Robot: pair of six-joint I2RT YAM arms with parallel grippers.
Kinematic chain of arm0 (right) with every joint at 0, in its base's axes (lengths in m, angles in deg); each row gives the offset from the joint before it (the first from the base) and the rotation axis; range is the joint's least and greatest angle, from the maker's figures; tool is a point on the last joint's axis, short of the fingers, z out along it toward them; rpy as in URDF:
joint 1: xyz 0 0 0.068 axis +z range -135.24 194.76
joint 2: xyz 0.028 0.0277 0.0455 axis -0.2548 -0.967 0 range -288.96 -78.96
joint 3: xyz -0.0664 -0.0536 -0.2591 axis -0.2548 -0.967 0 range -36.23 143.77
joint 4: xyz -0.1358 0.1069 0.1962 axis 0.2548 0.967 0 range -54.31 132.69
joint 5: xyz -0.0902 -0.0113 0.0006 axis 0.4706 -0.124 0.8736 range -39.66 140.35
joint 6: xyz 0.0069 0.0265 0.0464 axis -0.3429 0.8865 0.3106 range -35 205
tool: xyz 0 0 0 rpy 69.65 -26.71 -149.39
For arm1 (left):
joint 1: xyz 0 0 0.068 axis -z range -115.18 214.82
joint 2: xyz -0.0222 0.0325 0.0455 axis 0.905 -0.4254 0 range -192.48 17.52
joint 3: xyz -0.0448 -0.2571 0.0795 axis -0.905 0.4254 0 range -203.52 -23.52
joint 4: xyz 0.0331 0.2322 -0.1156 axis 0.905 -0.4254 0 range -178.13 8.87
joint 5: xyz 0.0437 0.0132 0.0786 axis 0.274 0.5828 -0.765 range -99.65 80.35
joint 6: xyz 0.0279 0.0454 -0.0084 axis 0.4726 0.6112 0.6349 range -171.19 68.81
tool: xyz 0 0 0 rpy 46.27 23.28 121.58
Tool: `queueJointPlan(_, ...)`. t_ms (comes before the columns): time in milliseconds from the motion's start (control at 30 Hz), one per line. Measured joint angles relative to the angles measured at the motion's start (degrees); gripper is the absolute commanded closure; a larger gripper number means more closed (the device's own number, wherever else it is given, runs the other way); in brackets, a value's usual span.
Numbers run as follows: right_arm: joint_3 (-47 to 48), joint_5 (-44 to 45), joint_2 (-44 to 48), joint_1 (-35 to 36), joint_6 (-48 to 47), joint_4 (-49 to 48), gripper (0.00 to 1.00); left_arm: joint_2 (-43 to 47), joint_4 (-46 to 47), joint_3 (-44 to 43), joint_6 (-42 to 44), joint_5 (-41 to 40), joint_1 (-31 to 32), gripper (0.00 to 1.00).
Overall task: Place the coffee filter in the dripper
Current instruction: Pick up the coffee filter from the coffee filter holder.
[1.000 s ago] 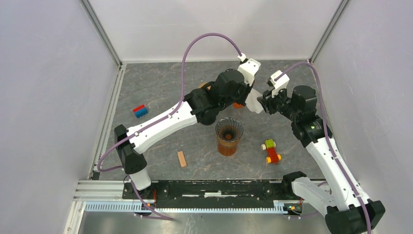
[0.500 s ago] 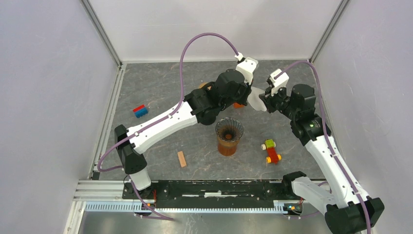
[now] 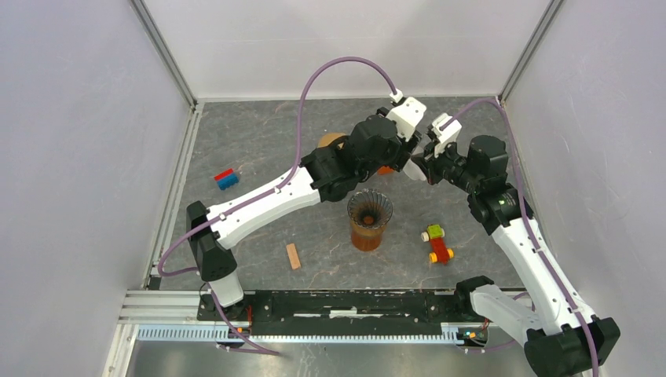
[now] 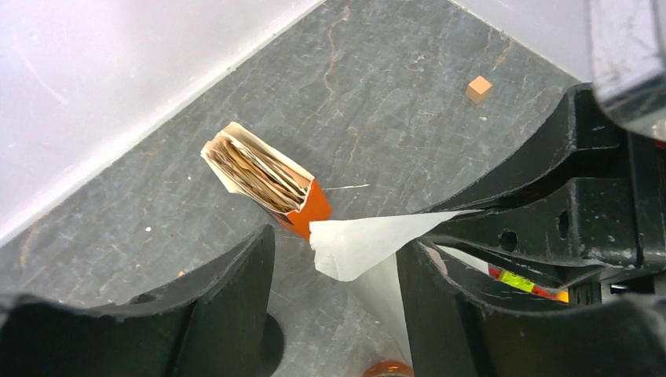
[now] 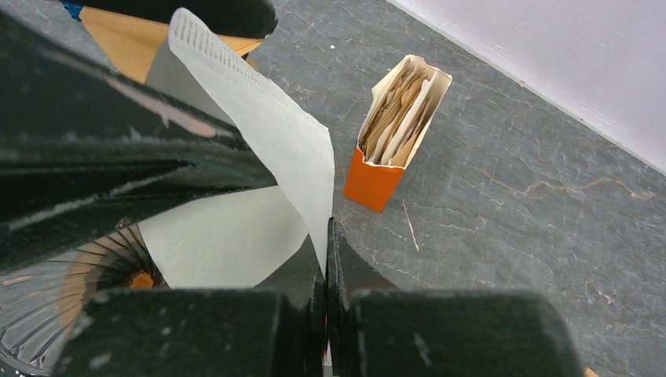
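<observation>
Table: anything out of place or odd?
Nothing spilled or damaged. Only clutter unrelated to coffee: a toy car right of the dripper, a red-blue block far left, a wooden block near the front.

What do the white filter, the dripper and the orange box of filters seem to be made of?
Coffee filter: thin matte white paper, judging by its crimped seam and soft bend.
Dripper: probably clear brownish glass or plastic; it is see-through, ribbed inside.
Orange box: likely matte cardboard, with thin folded walls.

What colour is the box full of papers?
The box is orange at its base, cream above; clearest in the right wrist view.
</observation>
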Motion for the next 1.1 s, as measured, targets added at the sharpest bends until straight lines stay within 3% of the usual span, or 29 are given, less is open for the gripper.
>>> queueJointPlan(133, 0.00, -0.09, 0.00, 0.28, -0.57, 0.07, 1.00, -0.22, 0.87, 0.20, 3.52, -1.77, 0.79, 0.33)
queueJointPlan(367, -0.07, -0.20, 1.01, 0.37, -2.29, 0.09, 1.00, -0.57, 1.07, 0.76, 5.90, -0.59, 1.07, 0.46)
queueJointPlan(500, -0.83, -1.14, 2.21, 0.37, -3.34, 0.11, 1.00, -0.57, 1.01, 0.83, 6.58, 1.53, 1.05, 0.48)
queueJointPlan(667, -1.05, -3.06, 2.32, 0.37, -5.38, 0.81, 1.00, -0.57, 1.01, 0.92, 6.86, 3.91, 0.96, 0.46)
queueJointPlan(900, -1.05, -3.85, 2.47, 0.37, -7.96, 1.97, 1.00, -0.52, 1.03, 2.21, 8.00, 5.88, 0.15, 0.33)
queueJointPlan(1100, -1.05, -4.37, 2.54, 0.37, -9.09, 3.02, 1.00, 0.02, 1.09, 3.43, 8.33, 8.50, -1.14, 0.36)
